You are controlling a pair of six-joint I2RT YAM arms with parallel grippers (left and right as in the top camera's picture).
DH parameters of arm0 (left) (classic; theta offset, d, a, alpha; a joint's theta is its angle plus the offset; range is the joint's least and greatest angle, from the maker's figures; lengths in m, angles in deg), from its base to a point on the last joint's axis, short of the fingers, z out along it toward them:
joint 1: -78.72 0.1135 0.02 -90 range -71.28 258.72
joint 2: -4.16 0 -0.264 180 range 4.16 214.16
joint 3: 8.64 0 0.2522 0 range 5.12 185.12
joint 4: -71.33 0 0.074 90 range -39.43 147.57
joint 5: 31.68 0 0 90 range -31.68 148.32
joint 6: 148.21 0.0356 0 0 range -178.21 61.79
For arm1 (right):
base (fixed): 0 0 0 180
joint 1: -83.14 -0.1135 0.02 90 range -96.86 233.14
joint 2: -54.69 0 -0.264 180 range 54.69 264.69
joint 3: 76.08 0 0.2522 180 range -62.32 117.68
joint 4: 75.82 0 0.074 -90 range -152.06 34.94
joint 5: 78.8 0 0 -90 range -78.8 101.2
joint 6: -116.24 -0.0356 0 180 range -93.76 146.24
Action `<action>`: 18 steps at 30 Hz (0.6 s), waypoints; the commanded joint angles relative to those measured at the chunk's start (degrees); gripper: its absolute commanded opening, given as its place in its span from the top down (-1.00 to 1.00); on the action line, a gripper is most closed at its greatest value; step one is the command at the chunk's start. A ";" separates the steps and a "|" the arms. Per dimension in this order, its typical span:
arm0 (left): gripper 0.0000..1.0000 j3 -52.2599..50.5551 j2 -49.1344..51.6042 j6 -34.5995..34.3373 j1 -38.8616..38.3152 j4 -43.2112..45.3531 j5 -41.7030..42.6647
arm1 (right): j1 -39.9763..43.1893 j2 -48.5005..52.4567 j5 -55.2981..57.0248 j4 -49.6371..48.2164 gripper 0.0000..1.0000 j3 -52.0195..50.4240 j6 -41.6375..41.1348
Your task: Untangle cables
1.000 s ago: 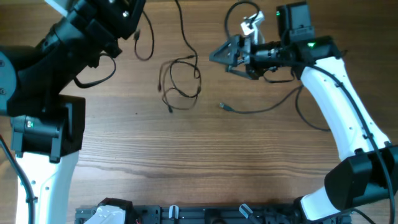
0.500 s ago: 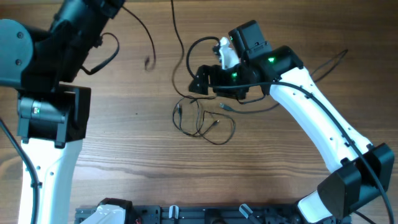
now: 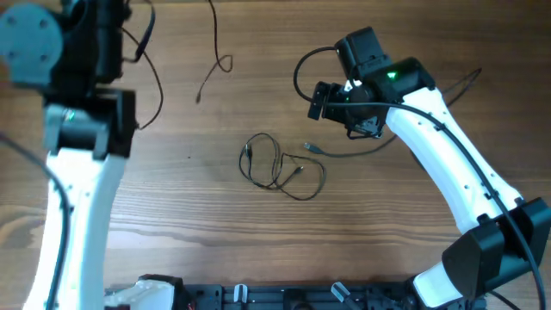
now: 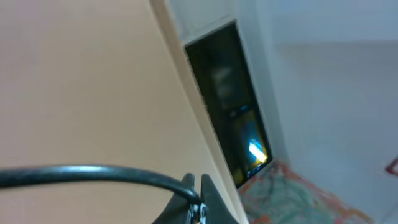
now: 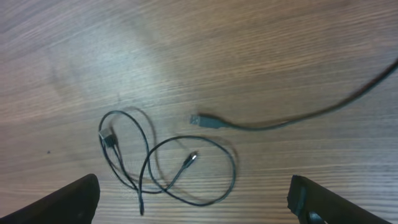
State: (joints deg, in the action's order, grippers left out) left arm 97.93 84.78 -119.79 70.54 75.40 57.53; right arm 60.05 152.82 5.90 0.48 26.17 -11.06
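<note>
**A:** Since half a second ago, we see the right pincer (image 3: 320, 100) drawn back toward its own arm. It was over the looped cable (image 3: 280, 169), which hasn't moved on the tabletop (image 3: 172, 215). In the overhead view, that cable is now ahead of the pincer's tips and off to one side.

**B:** Agreed. The left arm has also swung farther from the right pincer, and the lifted cable (image 3: 213, 39) it carries has shifted with it. That cable now has a small kink partway along.

**A:** How do we read the right pincer's fingers?

**B:** In its own wrist view they stand wide apart, one at each lower corner, gripping nothing. The looped cable (image 5: 149, 163) lies flat just ahead of them, nearer the finger on the left of that view. One small plug end rests inside the loop.

**A:** And the plug-ended cable (image 5: 211, 122)?

**B:** It lies a little farther out from the pincer, about midway between the fingers. Its plug is near the loop but apart from it. The cord runs off toward the other finger's side.

**A:** What about the left pincer (image 4: 200, 202)?

**B:** Its fingers are together, clamped on the lifted cable (image 4: 93, 169), which arcs out sideways from the tips.

**A:** Does that cable's loose end touch the tabletop?

**B:** We cannot tell.
</note>
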 commanded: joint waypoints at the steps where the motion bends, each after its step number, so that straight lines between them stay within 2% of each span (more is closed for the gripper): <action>1: 0.92 0.50 8.35 0.63 -0.17 10.86 -10.21 | -0.20 -0.94 -1.20 0.09 -0.99 0.09 -0.59; 3: 0.93 1.92 12.20 -0.37 -0.20 12.92 -12.83 | -0.20 -0.94 -1.18 0.09 -0.99 0.09 -0.59; 9: 0.92 8.31 25.46 -0.11 0.70 11.76 -16.87 | -0.20 -0.94 -1.18 1.07 -0.99 -0.02 -0.31; 11: 0.92 10.01 28.83 1.75 2.56 11.76 -16.90 | -0.20 -0.94 -1.20 1.66 -0.99 -0.02 -0.35; 14: 0.92 10.84 31.89 15.76 7.89 10.75 -18.27 | -0.20 -0.94 -1.16 3.87 -0.99 -0.02 -0.31; 18: 0.91 10.84 34.38 33.35 17.84 3.02 -19.23 | -0.20 -0.94 -1.18 5.27 -0.99 -0.02 -0.37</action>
State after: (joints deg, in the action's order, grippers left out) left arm 106.81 117.63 -104.29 81.07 81.15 40.78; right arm 60.05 152.82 5.20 5.51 26.17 -11.06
